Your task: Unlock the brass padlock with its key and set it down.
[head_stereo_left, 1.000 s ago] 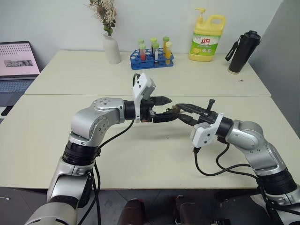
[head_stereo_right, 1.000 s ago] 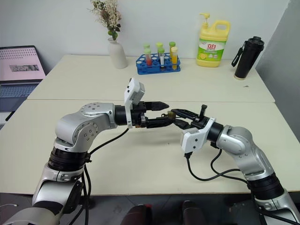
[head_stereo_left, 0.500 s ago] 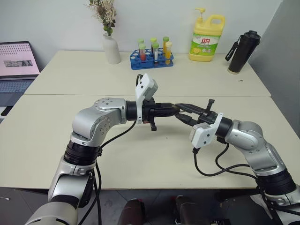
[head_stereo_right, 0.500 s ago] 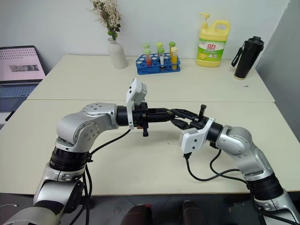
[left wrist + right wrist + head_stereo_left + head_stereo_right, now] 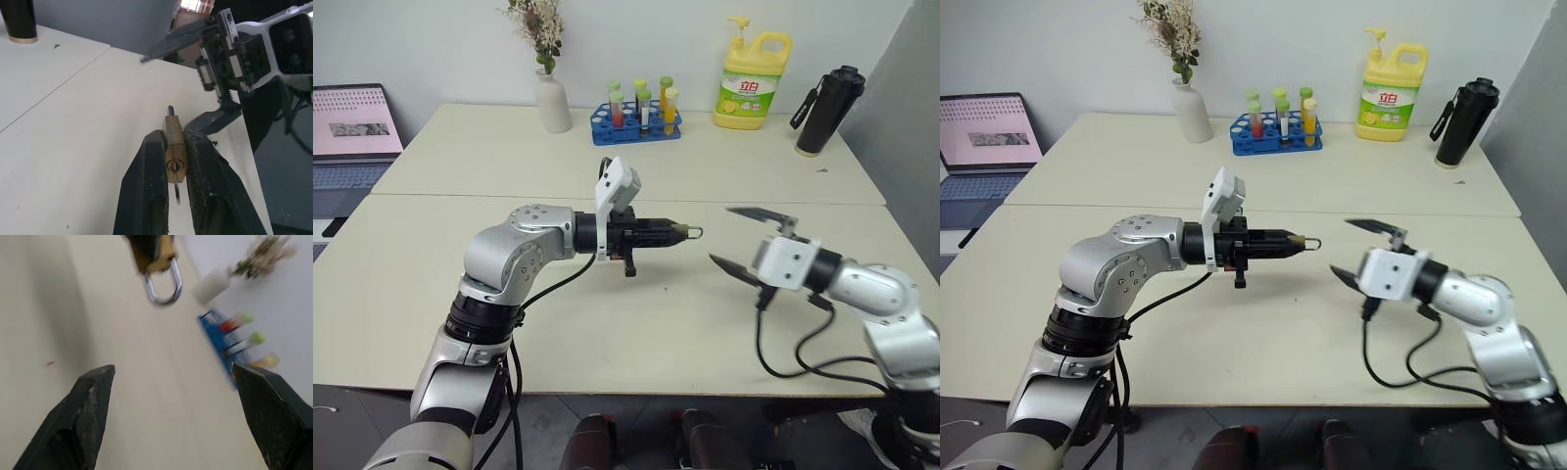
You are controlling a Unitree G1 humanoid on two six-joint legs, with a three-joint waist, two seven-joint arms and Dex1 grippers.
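**Padlock pinched in the left gripper, right gripper spread beside it**

Landmark: the padlock [image 5: 174,147], held in the air above the table [image 5: 636,323].

Left of the padlock, the left gripper [image 5: 668,233] reaches level toward the right. Its two fingers [image 5: 149,186] press on the padlock's flat brass sides, so the body sits between the fingertips. The silvery shackle [image 5: 693,232] sticks out past the tips, pointing at the right gripper. In the left wrist view the keyhole end faces back along the fingers, with a thin key [image 5: 176,183] standing in it.

Right of the padlock, clear of it, the right gripper [image 5: 741,239] faces it with jaws spread wide and nothing between them. One finger [image 5: 759,215] sits higher than the padlock, the other lower. In the right wrist view the shackle loop hangs ahead of the gap between the two fingertips, touching neither.
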